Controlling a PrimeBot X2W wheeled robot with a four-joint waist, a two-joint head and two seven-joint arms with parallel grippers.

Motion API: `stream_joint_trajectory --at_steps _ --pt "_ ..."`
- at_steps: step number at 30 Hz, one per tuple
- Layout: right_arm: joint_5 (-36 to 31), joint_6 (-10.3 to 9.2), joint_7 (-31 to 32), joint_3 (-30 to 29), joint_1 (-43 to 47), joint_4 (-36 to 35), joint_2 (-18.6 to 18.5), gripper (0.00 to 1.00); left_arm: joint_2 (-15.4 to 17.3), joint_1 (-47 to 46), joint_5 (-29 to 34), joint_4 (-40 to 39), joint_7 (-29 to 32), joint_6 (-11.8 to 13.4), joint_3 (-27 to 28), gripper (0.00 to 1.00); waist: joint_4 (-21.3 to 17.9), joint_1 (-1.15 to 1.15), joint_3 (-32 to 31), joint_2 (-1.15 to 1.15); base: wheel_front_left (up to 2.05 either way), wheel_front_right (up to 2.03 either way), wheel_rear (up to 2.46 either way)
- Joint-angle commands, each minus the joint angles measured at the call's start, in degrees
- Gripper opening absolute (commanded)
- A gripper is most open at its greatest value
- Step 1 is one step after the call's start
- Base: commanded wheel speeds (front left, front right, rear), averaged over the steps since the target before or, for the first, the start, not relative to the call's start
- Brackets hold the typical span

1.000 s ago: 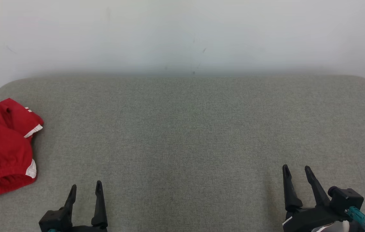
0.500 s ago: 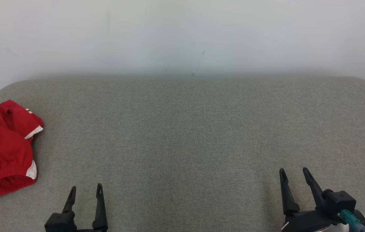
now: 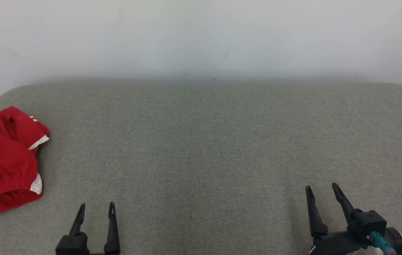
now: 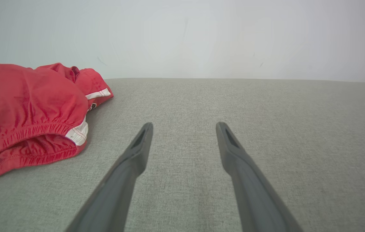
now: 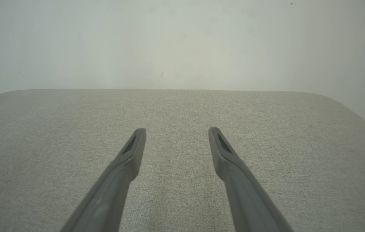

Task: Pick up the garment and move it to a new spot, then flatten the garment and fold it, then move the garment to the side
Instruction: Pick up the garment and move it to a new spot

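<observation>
Garment (image 3: 4, 163) lay bunched at worktop (image 3: 204, 141) left edge.
Left gripper (image 3: 96, 205), right gripper (image 3: 321, 187) both spread wide near front edge.

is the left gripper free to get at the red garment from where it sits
Probably yes: the left gripper is open, holds nothing, and only bare grey cushion lies between it and the red garment off to its left.
</observation>
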Motion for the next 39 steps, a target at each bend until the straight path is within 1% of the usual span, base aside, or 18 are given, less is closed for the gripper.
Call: stream_joint_trajectory --at_steps 1,9,13,14,18,21,27,33,35,39 --pt "-0.21 0.21 -0.27 -0.11 -0.33 -0.15 0.22 1.00 0.28 0.49 0.18 -0.11 -0.20 0.26 0.06 1.00 0.25 0.00 0.24 -0.01 0.00 0.00 0.00" --pt "0.14 0.21 -0.16 0.10 -0.59 -0.33 -0.03 1.00 0.27 -0.13 -0.32 -0.24 -0.20 0.34 0.31 1.00 2.08 0.00 1.12 -0.01 0.00 0.00 0.00" --pt "0.66 0.21 -0.17 0.57 -0.45 -0.57 -0.46 1.00 0.27 -0.75 -0.99 0.03 -0.20 0.69 0.35 1.00 4.42 0.00 1.72 -0.01 0.00 0.00 0.00" --pt "0.66 0.21 -0.17 0.57 -0.45 -0.57 -0.46 1.00 0.27 -0.75 -0.99 0.03 -0.20 0.69 0.35 1.00 4.42 0.00 1.72 -0.01 0.00 0.00 0.00" --pt "0.96 0.21 -0.17 1.10 0.12 -0.63 -0.66 1.00 0.27 -0.97 -2.21 0.47 -0.20 1.08 0.63 1.00 8.68 0.00 2.02 -0.01 0.00 0.00 0.00" --pt "0.74 0.21 -0.17 1.21 0.15 -0.62 -0.86 1.00 0.26 -0.51 -3.37 1.05 -0.20 1.32 0.83 1.00 12.90 0.00 2.05 -0.01 0.00 0.00 0.00" --pt "0.18 0.20 -0.17 3.21 -0.78 -1.20 -1.01 1.00 0.22 0.57 -5.13 1.76 -0.20 1.84 3.00 1.00 21.45 0.00 2.37 -0.01 0.00 0.00 0.00" --pt "0.30 0.20 -0.17 4.15 -1.54 -1.10 -0.92 1.00 0.21 1.48 -6.38 2.35 -0.20 1.31 3.92 1.00 29.43 0.00 2.84 -0.01 0.00 0.00 0.00" --pt "0.79 0.20 -0.16 5.31 -1.70 -0.74 -0.95 1.00 0.23 1.67 -6.50 2.52 -0.20 1.77 4.82 1.00 31.16 0.00 3.33 -0.01 0.00 0.00 0.00" --pt "0.96 0.20 -0.17 8.38 -4.34 0.98 -1.99 1.00 0.15 2.36 -7.82 1.56 -0.20 2.37 6.23 1.00 32.06 0.00 5.30 -0.01 0.00 0.00 0.00"
